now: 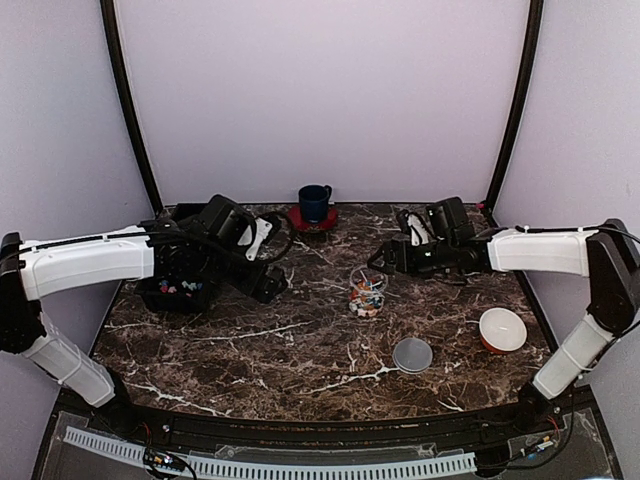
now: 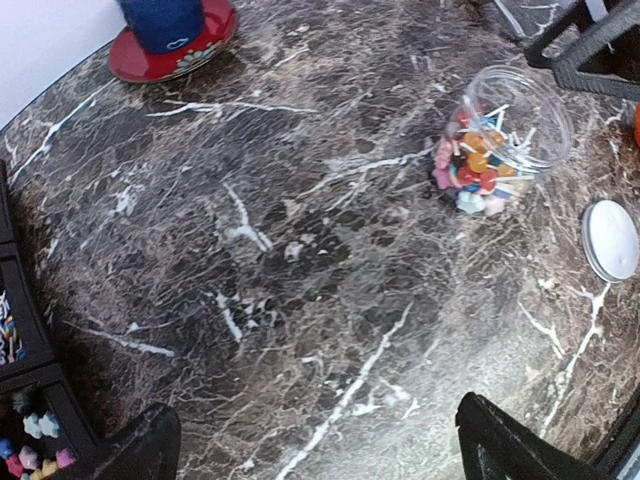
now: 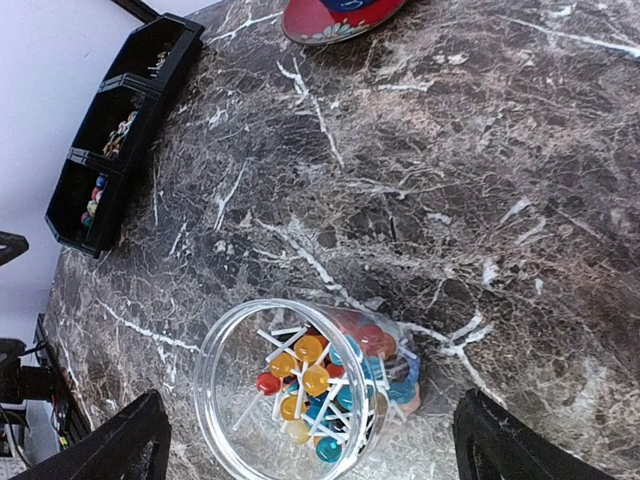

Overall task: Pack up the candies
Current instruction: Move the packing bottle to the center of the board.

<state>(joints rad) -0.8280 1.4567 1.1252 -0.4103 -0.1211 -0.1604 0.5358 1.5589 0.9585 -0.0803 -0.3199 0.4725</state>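
A clear jar [image 1: 366,290] stands open and upright near the middle of the marble table. It holds candies [image 3: 310,375]: round coloured lollipops on white sticks, with small pink, blue and green pieces lower down [image 2: 470,185]. My right gripper [image 3: 310,455] hangs open just above and behind the jar, one finger on each side, touching nothing. My left gripper [image 2: 320,460] is open over bare marble, left of the jar [image 2: 515,120], with nothing between its fingers. More tiny candies [image 2: 35,440] lie in a black compartment tray [image 1: 160,298] under the left arm.
The jar's round lid [image 1: 412,355] lies flat on the table in front of the jar. A white bowl [image 1: 502,330] sits at the right. A blue cup on a red saucer [image 1: 314,208] stands at the back centre.
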